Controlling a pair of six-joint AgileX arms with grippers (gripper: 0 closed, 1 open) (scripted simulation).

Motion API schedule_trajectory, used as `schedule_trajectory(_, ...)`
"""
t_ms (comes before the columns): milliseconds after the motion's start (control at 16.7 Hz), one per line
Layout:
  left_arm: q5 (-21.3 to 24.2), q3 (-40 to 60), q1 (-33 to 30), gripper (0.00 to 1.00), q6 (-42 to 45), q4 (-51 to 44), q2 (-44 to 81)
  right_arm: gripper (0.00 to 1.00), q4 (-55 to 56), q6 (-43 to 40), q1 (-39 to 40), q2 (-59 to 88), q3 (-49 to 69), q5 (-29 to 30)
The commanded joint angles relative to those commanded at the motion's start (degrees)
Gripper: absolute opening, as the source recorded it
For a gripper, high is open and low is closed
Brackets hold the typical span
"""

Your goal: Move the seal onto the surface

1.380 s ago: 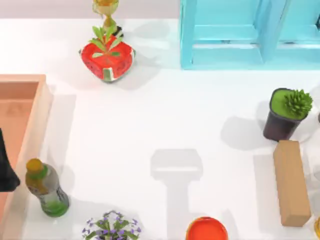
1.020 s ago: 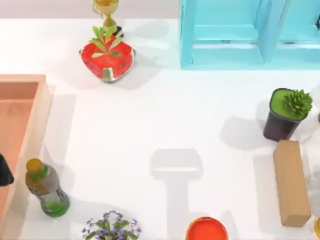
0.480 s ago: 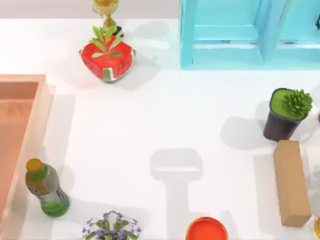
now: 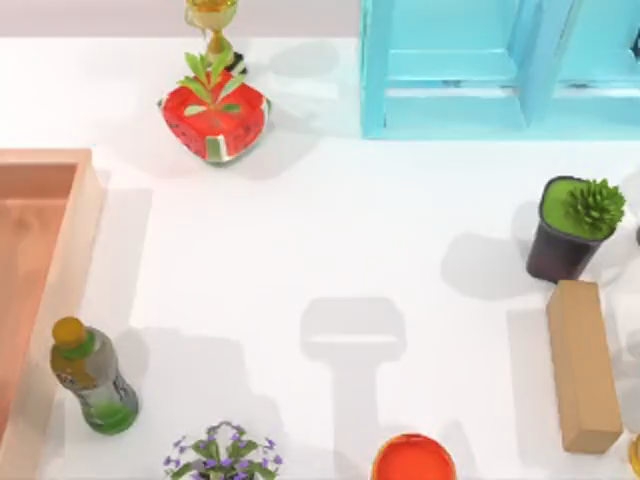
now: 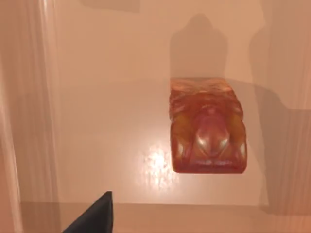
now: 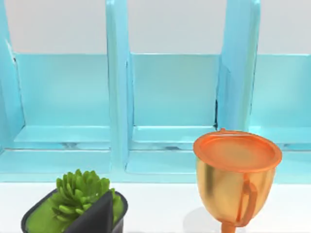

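While seen from the left wrist:
Seal: small orange-red glossy stamp block [image 5: 208, 127] resting on tan wooden tray floor [image 5: 107, 97], well apart from its raised rim.
Surface: broad glossy tan tray floor, wide open left of the seal.
Left gripper: one dark fingertip [image 5: 95, 219] visible; opening cannot be told.

Seal [image 5: 207, 131] on tray floor [image 5: 112, 97] — dark tool fingertip [image 5: 95, 218] nearby.

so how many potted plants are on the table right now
3: a red pot at the top left, a dark pot with a succulent at the right, a purple-flowered one at the bottom edge. Others may sit outside the picture.
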Motion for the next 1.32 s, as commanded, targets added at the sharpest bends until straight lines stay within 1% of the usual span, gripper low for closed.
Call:
schedule_trajectory(240,0.0,5.6,1.4,1.00,1.5,-4.5,6.2,1.00,0.0,0.0,0.0,0.0,0.0,0.0)
schedule_trajectory(660,0.0,5.0,1.2,1.00,1.5,-3.6,6.4,1.00,0.0,0.0,0.0,0.0,0.0,0.0)
schedule_trajectory(840,0.0,1.5,1.3,1.00,1.5,1.3,8.0,1.00,0.0,0.0,0.0,0.0,0.0,0.0)
schedule_trajectory(1200,0.0,-7.6,1.6,1.00,1.8,14.8,12.4,1.00,0.0,0.0,0.0,0.0,0.0,0.0)
schedule_trajectory(1320,0.0,-9.5,1.7,1.00,1.9,17.7,13.4,1.00,0.0,0.0,0.0,0.0,0.0,0.0)
